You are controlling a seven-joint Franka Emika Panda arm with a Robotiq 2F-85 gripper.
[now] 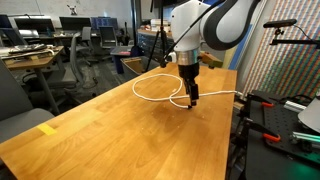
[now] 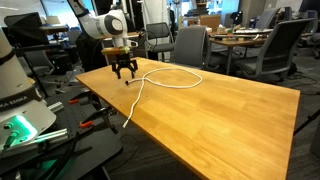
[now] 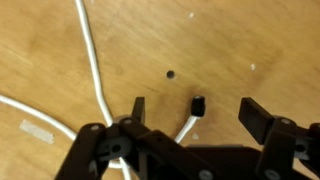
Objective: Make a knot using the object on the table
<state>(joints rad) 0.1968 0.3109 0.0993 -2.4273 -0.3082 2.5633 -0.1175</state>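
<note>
The object is a thin white cord (image 1: 215, 96) lying on the light wood table (image 1: 100, 140) in a loose loop, and one stretch runs off the table's edge (image 2: 137, 100). My gripper (image 1: 190, 101) hangs point-down just above the table top near that edge (image 2: 125, 76). In the wrist view it (image 3: 194, 108) stands open, and the cord's small dark plug end (image 3: 198, 104) lies on the wood between the two fingers, touching neither. Another stretch of cord (image 3: 92, 60) curves past on the left and goes under the gripper body.
A yellow tape mark (image 1: 46, 129) sits near a table corner. The wood has a small dark hole (image 3: 170, 74) and a strip of clear tape (image 3: 38, 131). Office chairs (image 2: 190, 45) and desks stand beyond the table. Equipment with cables (image 1: 290, 120) crowds the edge by the arm.
</note>
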